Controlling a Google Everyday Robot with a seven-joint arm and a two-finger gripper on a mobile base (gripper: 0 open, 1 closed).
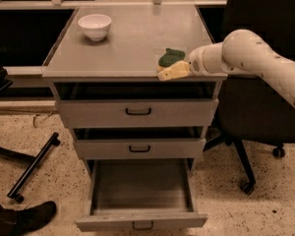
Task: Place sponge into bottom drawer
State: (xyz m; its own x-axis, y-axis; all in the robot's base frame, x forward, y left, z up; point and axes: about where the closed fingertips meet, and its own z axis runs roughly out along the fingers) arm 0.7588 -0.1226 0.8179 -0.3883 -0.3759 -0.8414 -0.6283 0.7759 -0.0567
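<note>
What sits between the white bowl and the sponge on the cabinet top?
Nothing: the camera view shows bare grey cabinet top between white bowl and sponge. The claw sits at the sponge's near edge.

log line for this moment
gripper: beside sponge, cabinet top front-right edge | bottom drawer: open | sponge: not yet in drawer

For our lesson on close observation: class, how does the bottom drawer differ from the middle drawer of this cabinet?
The bottom drawer is pulled far out; the middle drawer is barely out. The bottom drawer's bare floor shows; the middle drawer shows only a dark gap. Both have grey fronts and black loop handles. The claw is at the cabinet top's front edge, beside the sponge.
</note>
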